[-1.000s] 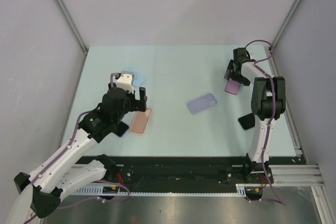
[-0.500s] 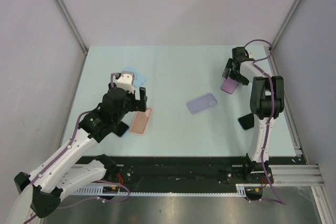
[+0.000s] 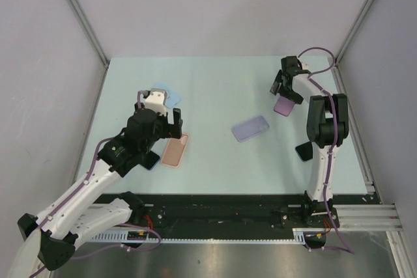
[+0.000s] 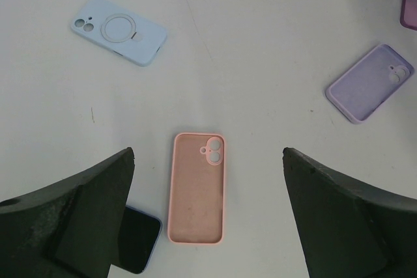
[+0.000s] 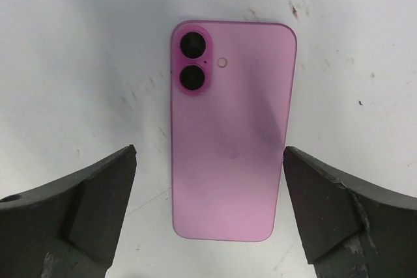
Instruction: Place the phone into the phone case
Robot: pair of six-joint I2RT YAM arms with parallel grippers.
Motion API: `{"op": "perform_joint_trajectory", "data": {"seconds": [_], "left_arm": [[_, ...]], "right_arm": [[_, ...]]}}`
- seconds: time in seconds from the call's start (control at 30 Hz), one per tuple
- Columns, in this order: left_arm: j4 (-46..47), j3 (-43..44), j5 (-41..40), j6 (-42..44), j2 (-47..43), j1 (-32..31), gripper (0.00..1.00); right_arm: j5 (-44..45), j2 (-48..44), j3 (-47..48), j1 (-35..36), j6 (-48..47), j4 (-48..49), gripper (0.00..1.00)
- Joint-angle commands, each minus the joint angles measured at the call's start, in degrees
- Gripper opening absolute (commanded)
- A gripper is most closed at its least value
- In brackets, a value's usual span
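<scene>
A pink phone (image 5: 231, 148) lies back up on the table, camera lenses away from me. My right gripper (image 5: 210, 155) hovers over it, open, a finger on each side and the right one touching it. From above, the phone (image 3: 284, 105) sits at the right rear, just below the right gripper (image 3: 281, 89). An empty salmon-pink phone case (image 4: 197, 187) lies hollow side up between the fingers of my open left gripper (image 4: 208, 183), which hangs well above it. The same case (image 3: 174, 150) shows below the left gripper (image 3: 163, 122).
A dark phone (image 4: 133, 245) lies screen up left of the pink case, partly under my left finger. A light blue case (image 4: 118, 30) rests at the back left, an empty lilac case (image 3: 251, 127) mid-table, and another dark phone (image 3: 305, 151) by the right arm.
My right gripper has shifted a little left and back, and its jaws have widened slightly. The pink phone now lies slightly further left. The left arm has not moved.
</scene>
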Motion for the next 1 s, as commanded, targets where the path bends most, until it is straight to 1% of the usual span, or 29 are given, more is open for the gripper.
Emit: {"op": "perform_joint_trajectory", "data": {"seconds": [0.0,0.3,0.57,0.77,0.97], "left_arm": [[0.91,1.55,-0.71,-0.01,-0.39,-0.20,1.00],[0.91,1.55,-0.80,-0.19,-0.30,-0.20,1.00],[0.91,1.63,-0.27,-0.45,0.23,-0.12,1.00],[1.00,1.63,0.17,-0.63,0.31,-0.20,1.00],[0.91,1.63,-0.01,-0.89,0.84,-0.20,1.00]], "right_arm": [[4.85,1.83,4.65,0.72,0.02,-3.79,0.99],[3.55,1.57,3.07,-0.15,0.37,-4.77,0.98],[0.74,0.87,-0.09,-0.68,0.29,-2.75,0.98],[-0.49,1.31,-1.32,-0.95,0.29,-1.96,0.92],[-0.50,1.39,-2.11,-0.95,-1.99,-1.87,0.81]]}}
